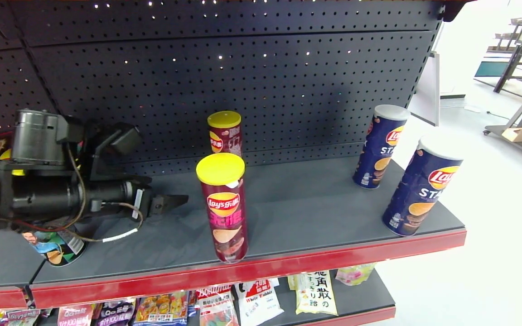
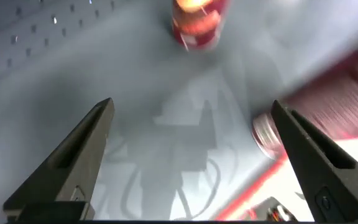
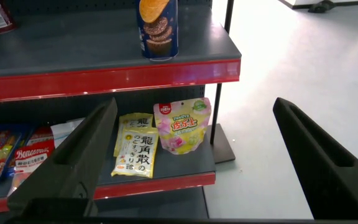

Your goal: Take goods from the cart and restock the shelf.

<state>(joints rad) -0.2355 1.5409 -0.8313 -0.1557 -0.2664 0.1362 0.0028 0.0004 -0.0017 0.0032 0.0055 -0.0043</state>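
The black left arm (image 1: 48,197) bears a silver cylinder (image 1: 39,136), thin looping cables (image 1: 120,235) and a dark, tapering claw (image 1: 180,199).

The shelf (image 1: 324,213) was a grey deck with a red front lip and a dark perforated back panel. Two maroon cans with yellow lids stood upright near its middle: the front maroon can (image 1: 224,213) at the lip, the rear maroon can (image 1: 225,133) by the back panel. Two blue cans with pale lids stood upright toward the right end: the front blue can (image 1: 422,190) at the lip, the rear blue can (image 1: 379,149) behind it, apart.
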